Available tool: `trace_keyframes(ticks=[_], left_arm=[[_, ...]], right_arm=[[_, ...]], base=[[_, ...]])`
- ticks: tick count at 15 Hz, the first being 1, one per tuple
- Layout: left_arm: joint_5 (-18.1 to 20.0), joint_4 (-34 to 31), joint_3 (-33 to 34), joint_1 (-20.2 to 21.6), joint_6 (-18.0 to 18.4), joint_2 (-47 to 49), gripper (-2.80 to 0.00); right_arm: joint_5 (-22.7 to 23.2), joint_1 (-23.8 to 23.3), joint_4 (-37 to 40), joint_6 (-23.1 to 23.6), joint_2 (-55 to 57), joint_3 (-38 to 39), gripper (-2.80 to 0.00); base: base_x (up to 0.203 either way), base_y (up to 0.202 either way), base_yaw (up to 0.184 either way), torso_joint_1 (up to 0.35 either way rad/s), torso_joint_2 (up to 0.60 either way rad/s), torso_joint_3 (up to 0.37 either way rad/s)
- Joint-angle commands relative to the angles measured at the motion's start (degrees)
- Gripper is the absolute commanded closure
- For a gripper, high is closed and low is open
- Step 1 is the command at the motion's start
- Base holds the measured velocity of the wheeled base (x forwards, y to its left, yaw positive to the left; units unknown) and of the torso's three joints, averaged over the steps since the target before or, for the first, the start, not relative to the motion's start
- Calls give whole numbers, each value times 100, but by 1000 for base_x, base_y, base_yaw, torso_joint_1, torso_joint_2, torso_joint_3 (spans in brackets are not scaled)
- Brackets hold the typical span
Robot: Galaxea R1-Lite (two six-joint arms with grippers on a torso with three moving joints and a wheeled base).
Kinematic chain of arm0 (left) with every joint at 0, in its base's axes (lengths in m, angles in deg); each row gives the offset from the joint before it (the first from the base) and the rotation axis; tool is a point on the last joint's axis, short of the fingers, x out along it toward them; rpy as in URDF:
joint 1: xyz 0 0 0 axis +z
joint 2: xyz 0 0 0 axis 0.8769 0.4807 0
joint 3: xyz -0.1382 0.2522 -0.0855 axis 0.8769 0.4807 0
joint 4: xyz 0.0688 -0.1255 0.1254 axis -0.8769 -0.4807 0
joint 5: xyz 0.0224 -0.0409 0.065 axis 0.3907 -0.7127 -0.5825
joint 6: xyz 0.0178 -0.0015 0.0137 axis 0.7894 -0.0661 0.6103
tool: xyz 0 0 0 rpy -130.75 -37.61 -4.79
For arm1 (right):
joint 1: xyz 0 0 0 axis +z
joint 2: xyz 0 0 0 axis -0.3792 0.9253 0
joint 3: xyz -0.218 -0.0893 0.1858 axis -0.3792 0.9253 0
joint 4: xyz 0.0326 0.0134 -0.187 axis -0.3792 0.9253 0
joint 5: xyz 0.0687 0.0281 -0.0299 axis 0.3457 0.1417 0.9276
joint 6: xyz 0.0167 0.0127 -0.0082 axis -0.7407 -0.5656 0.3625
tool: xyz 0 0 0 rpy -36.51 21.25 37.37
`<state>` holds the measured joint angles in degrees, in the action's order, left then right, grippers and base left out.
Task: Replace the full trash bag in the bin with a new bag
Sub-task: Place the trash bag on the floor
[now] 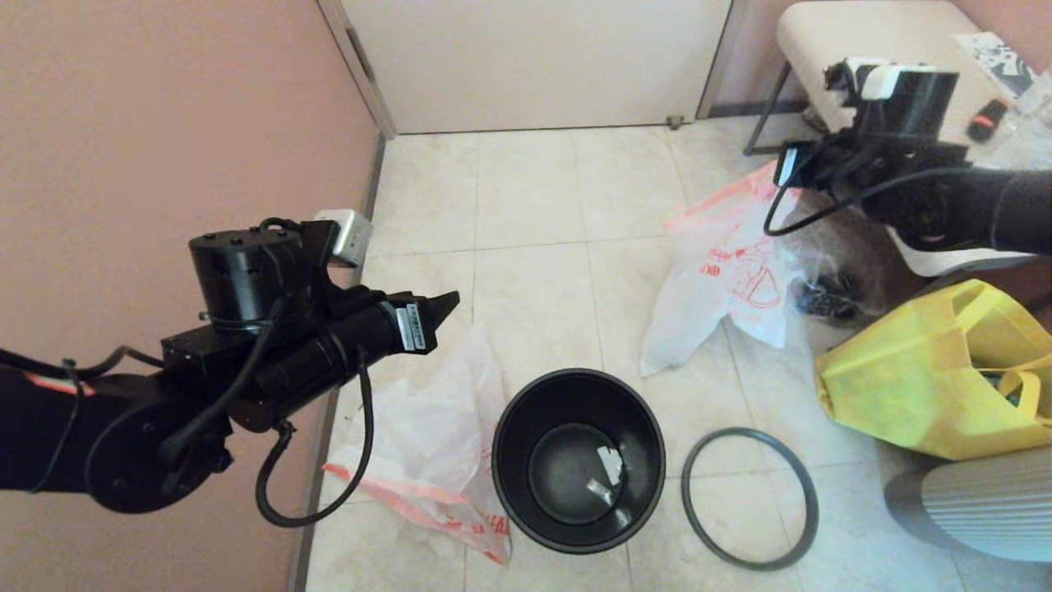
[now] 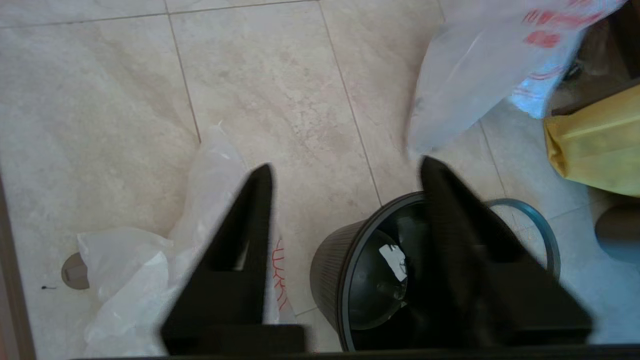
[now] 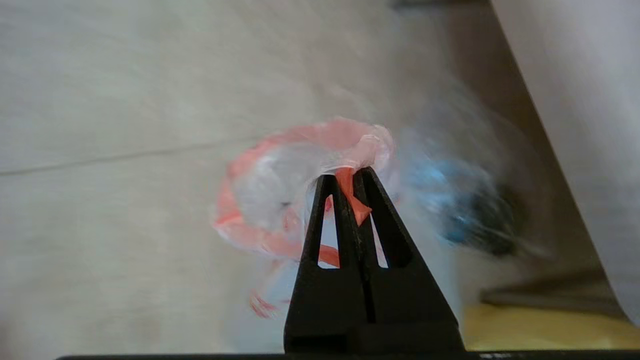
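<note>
Right hand (image 3: 350, 176) is pinching the full bag (image 1: 723, 271) by its red rim, far right above the floor (image 1: 534, 205), while left hand (image 2: 345, 170) is hanging half-open above the empty bin (image 1: 579, 459), hoop (image 1: 749, 498) lying just right.

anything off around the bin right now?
Yes. The bin has no liner, only paper scraps at the bottom. Its hoop lies loose on the floor beside it, and a crumpled plastic bag sprawls on its other side.
</note>
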<state>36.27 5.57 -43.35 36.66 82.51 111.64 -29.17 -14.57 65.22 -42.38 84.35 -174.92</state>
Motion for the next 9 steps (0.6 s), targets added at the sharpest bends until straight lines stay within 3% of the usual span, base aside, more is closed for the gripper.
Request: trace_keyframes(ticks=[1,4,7,8,9], left_arm=[[-4,19,-17,-17,-4,54,0],[-13,37,-61,-8,-76,142,0],[-13,28,-61,-17,-92,171,0],[-13,28,-61,-17,-92,169,0],[-29,28,-61,-24,-92,159,0]], right_arm=[[-110,-208,-152,27,690,-65,0],[-411,-521,-280,82,992,-223,0],[-625,-525,-499,89,1201,-150,0],[-687,-522,-498,90,1209,-48,-280],[-698,-497,-467,86,1107,94,-280]], base=[[0,0,0,0,0,0],[0,0,0,0,0,0],[0,0,0,0,0,0],[0,0,0,0,0,0],[0,0,0,0,0,0]])
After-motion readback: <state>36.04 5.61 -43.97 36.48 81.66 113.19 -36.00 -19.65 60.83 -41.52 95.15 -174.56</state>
